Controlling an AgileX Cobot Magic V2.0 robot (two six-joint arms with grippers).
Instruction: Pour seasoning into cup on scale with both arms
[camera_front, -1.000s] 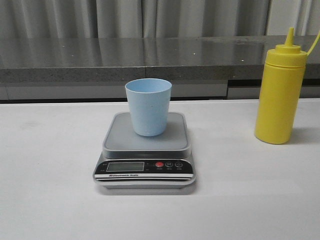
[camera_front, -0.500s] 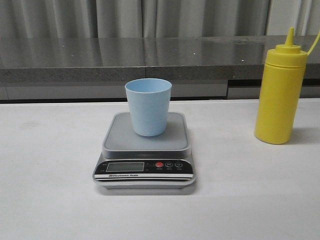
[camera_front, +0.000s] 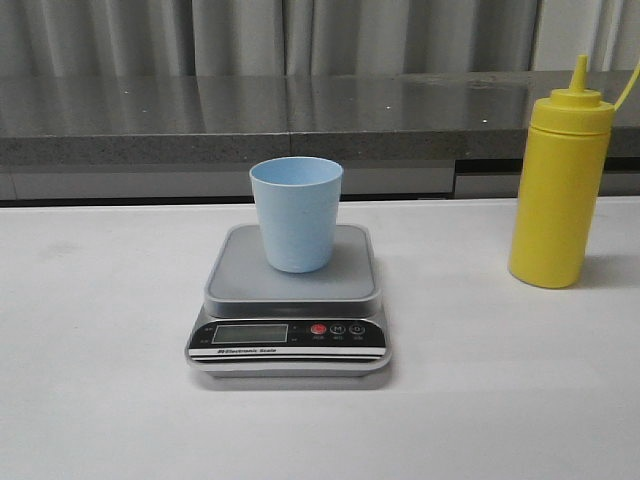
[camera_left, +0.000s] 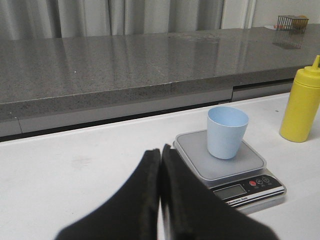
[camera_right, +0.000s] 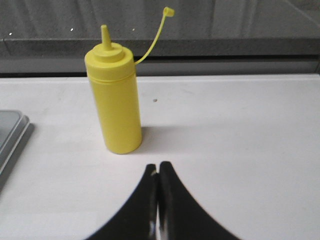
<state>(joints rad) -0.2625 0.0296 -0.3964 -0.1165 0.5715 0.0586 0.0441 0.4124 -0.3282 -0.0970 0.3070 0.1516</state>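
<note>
The light blue cup (camera_front: 296, 213) stands upright on the platform of the silver-grey scale (camera_front: 290, 300) at the table's middle; both also show in the left wrist view, the cup (camera_left: 227, 131) on the scale (camera_left: 230, 165). The yellow seasoning bottle (camera_front: 559, 185) stands upright at the right, its nozzle cap hanging open on its strap; it also shows in the right wrist view (camera_right: 114, 100). My left gripper (camera_left: 160, 150) is shut and empty, short of the scale. My right gripper (camera_right: 157, 166) is shut and empty, a little short of the bottle. Neither gripper shows in the front view.
A grey stone counter (camera_front: 300, 115) runs along the back behind the white table (camera_front: 100, 380), with curtains above it. A small wire basket (camera_left: 291, 22) sits on the counter far off. The scale's edge (camera_right: 10, 135) shows in the right wrist view.
</note>
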